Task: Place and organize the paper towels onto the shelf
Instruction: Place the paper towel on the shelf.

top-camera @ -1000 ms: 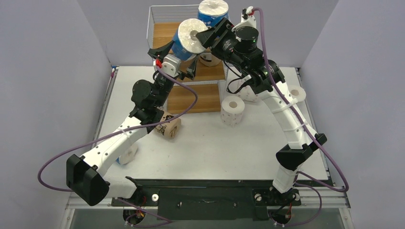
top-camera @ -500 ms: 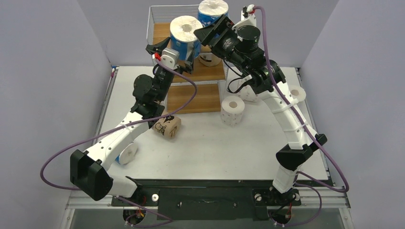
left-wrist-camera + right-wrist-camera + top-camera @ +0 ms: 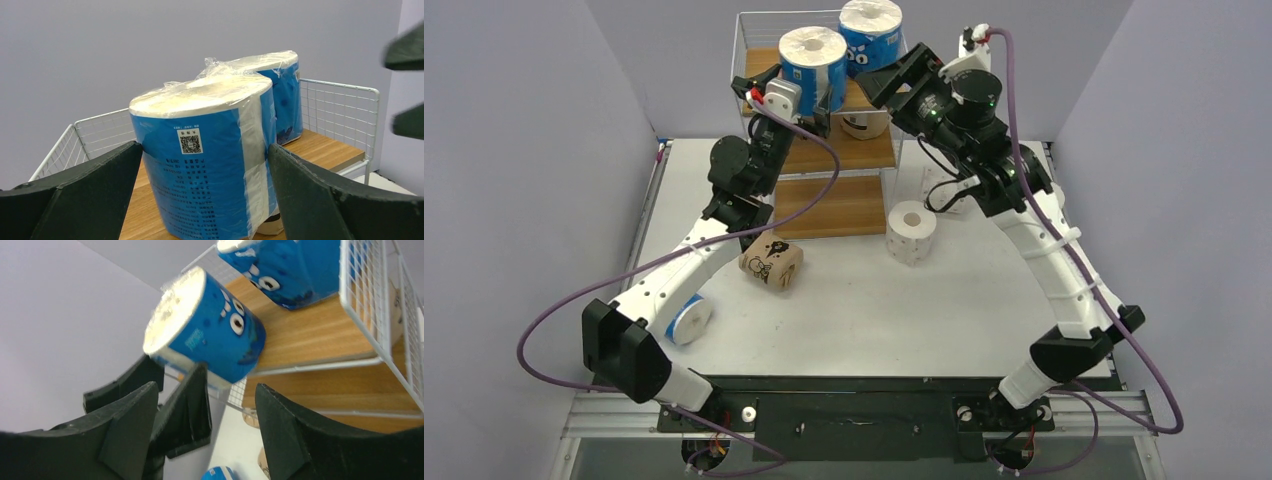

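At my far left a loose blue roll (image 3: 690, 320) lies on the bench (image 3: 874, 310), half tucked under the left arm and not yet dealt with. Next along, a tan roll (image 3: 772, 265) lies on its side in front of the shelf (image 3: 834, 205), also waiting.

Above it, the left claw (image 3: 204, 150) is up at the top tier, open around the near blue roll (image 3: 210, 125), with a finger at each of its wrapped sides. That roll stands upright over the front left of the top board. I can't tell whether its base rests on the wood or hangs just clear of it. Just behind it and to the right, the far blue roll (image 3: 871, 28) stands on the same board, so the blues seem meant for that tier. Under that board a pale roll (image 3: 862, 125) sits on the middle tier, mostly hidden.

The right claw (image 3: 206, 400) hovers just right of the near blue roll, fingers spread and nothing between them. Below it, a white roll (image 3: 912, 232) stands upright on the bench beside the shelf's right edge. A white shape (image 3: 942, 188) behind the right arm may be another roll, but I can't say for sure.

My read is that three rolls are shelved and at least three are left to fetch, so the job is no more than half done.
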Controlling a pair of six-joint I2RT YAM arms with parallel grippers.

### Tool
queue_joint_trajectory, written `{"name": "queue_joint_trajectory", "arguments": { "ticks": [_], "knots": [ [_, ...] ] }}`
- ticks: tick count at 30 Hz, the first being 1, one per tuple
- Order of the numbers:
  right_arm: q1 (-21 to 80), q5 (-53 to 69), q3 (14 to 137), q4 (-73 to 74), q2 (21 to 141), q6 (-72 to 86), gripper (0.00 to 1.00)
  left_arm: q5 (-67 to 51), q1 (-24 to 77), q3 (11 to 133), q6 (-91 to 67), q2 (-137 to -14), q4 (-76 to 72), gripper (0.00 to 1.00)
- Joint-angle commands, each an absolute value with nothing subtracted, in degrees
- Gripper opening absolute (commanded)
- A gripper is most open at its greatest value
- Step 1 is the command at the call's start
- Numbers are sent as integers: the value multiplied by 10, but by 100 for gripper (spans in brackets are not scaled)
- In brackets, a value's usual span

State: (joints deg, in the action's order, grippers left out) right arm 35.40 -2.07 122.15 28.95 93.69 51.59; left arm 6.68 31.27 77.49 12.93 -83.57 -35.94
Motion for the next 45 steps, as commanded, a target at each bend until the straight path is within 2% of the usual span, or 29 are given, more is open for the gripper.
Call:
{"name": "queue_joint_trajectory", "arguments": {
  "ticks": [1,5,12,24,34,45],
  "knots": [
    [349,-22,1085,196,846,499,67,88,304,817,128,-852,-338,96],
    [349,-20,963,118,761,490,67,95,296,836,128,-866,-327,96],
    [350,-13,816,60,670,471,66,98,286,866,135,-892,-311,96],
    [375,-8,617,64,548,442,65,84,283,896,118,-924,-299,96],
    [386,-31,561,117,469,394,65,74,283,923,67,-878,-225,96],
    [386,-35,524,136,435,380,65,68,273,952,-39,-816,-89,96]
  ]
}}
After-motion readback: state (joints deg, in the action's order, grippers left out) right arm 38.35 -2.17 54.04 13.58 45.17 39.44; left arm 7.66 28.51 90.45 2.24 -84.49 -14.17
